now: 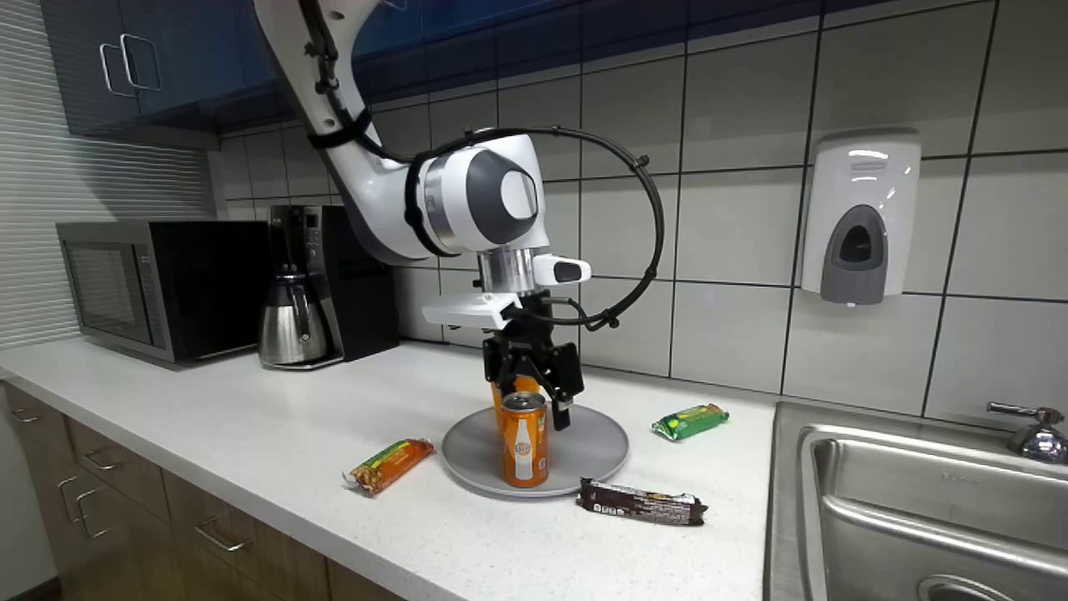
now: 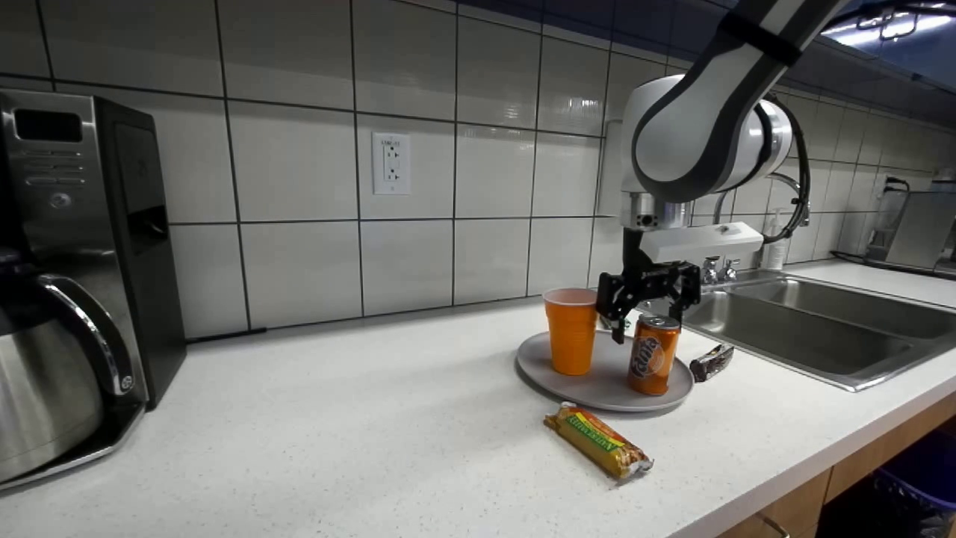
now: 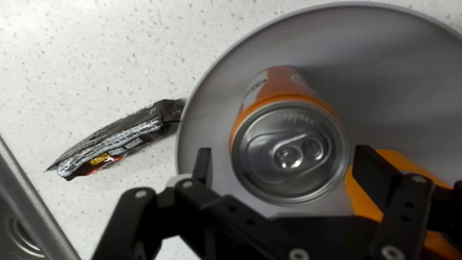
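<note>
Had black two-fingered pincer (image 3: pixel 287 164) spread wide near cylindrical orange metal can (image 2: pixel 651 362), not yet gripping; had can and tapered orange plastic cup (image 2: pixel 571 340) on round grey plate (image 1: pixel 586 451).

- The can (image 1: pixel 526 441) is orange, with a silver top (image 3: pixel 267 177) and Fanta label (image 2: pixel 647 357).
- Its pull tab (image 3: pixel 301 151) lies flat.
- It stands upright on the grey plate (image 1: pixel 592 442), off centre.

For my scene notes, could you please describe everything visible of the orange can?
The orange can looks metal, with Fanta lettering, a white bottle picture and a silvery lid with a flat pull tab. It stands upright, off-centre on the grey plate, apart from the orange cup. The gripper hangs near its top, jaws open, not gripping it; whether they touch is unclear.
</note>
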